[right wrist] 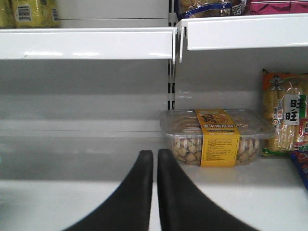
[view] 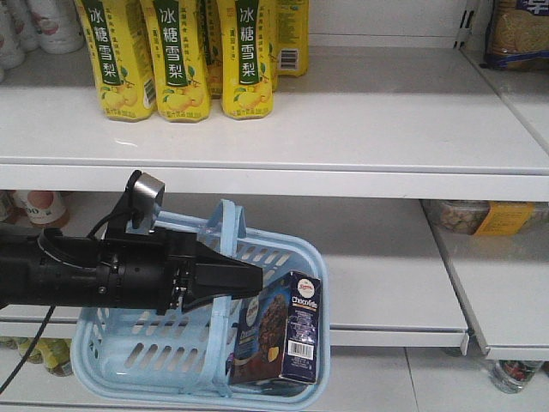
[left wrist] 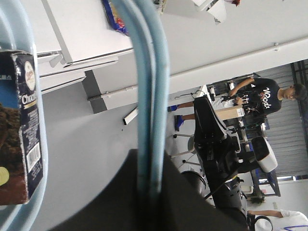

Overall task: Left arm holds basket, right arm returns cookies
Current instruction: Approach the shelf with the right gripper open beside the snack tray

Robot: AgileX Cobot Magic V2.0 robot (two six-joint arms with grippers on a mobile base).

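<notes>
The light blue basket [view: 146, 352] hangs in front of the shelves. My left gripper [view: 249, 279] is shut on its two hoop handles [view: 225, 225]; in the left wrist view the handles [left wrist: 150, 96] run straight down between the dark jaws of that gripper [left wrist: 149, 187]. The dark navy cookies box [view: 279, 326] stands upright in the basket's right end; it also shows at the left edge of the left wrist view [left wrist: 21, 125]. My right gripper [right wrist: 155, 156] shows in the right wrist view and at the right of the left wrist view, shut and empty, facing a white shelf. It is out of the front view.
Yellow drink bottles [view: 180, 56] stand on the upper shelf [view: 343, 163]. A clear snack tub with a yellow label [right wrist: 216, 137] sits on the lower shelf to the right of my right gripper, with snack bags [right wrist: 284, 115] beside it. A shelf divider post [right wrist: 171, 62] rises behind.
</notes>
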